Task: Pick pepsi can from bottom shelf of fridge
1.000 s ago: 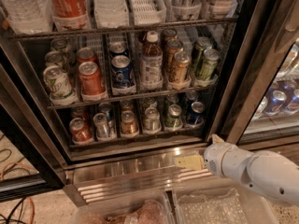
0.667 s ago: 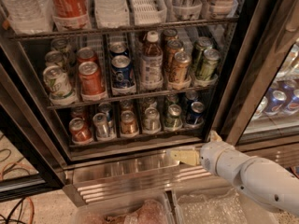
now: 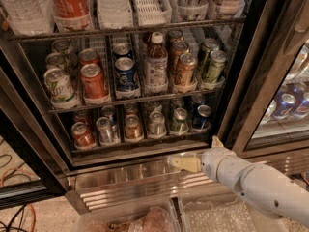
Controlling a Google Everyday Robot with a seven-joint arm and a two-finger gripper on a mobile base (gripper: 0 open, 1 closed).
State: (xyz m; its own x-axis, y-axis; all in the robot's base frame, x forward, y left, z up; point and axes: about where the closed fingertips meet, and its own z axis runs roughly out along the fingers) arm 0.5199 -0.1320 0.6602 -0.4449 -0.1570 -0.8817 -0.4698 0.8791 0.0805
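Step in hand: approach, no grasp yet. The gripper (image 3: pixel 194 152) sits low in front of the fridge (image 3: pixel 235 76), over the ribbed steel base (image 3: pixel 130 180) and just below the bottom shelf (image 3: pixel 137 147), right of centre. Its two pale fingers look spread apart with nothing between them: one points left along the base, the other tips up toward the shelf rail.

The pepsi can (image 3: pixel 201 117) is upright in the rightmost lane of the bottom shelf, at the front, navy with a silver top. A second dark can (image 3: pixel 195 102) stands right behind it. The green-grey can (image 3: pixel 178 121) is just beside it on the left, in the next lane. The right door frame is close on the other side.

The gripper is below and slightly in front of the target, not touching it.

Next move, as I judge it: lift above the front rail, point the fingers into the shelf, line up on the rightmost lane, go in and straddle the can, then squeeze. Space is tight between the neighbour can and the frame, so the line-up has to be clean. The rack (image 3: pixel 145 96) above limits the headroom.
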